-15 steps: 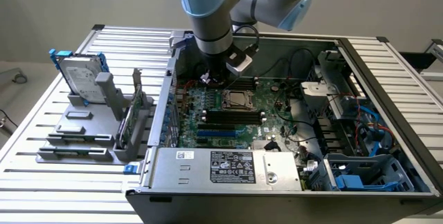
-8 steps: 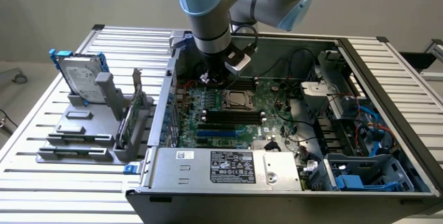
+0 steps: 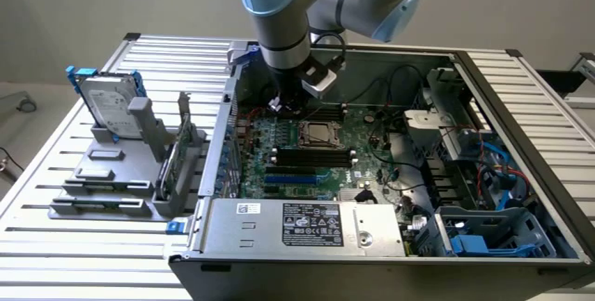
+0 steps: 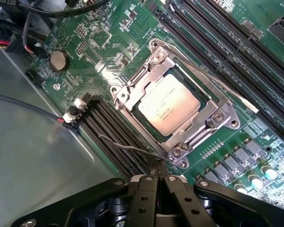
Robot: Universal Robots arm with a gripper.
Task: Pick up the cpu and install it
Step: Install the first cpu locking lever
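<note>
The cpu [image 4: 169, 104], a silvery square chip, lies flat inside the metal-framed socket [image 4: 213, 101] of the green motherboard [image 4: 109, 42]; the socket's frame lies down over the cpu's edges. In the exterior view the cpu [image 3: 319, 132] shows in the middle of the board. My gripper [image 4: 157, 176] hovers just beside the socket with its black fingers [image 4: 146, 194] pressed together, shut. A thin wire lever [image 4: 128, 147] ends right at the fingertips; it is not pinched. In the exterior view my gripper [image 3: 284, 106] hangs inside the computer case, toward the exterior view's left of the socket.
The open computer case [image 3: 465, 60] surrounds the board, with a power supply [image 3: 311, 224] at the front and cables and a blue bracket [image 3: 492, 238] at the exterior view's right. A hard drive in a blue bracket [image 3: 110, 109] stands on a grey rack [image 3: 102, 189] at the left. Black memory slots [image 4: 203, 33] flank the socket.
</note>
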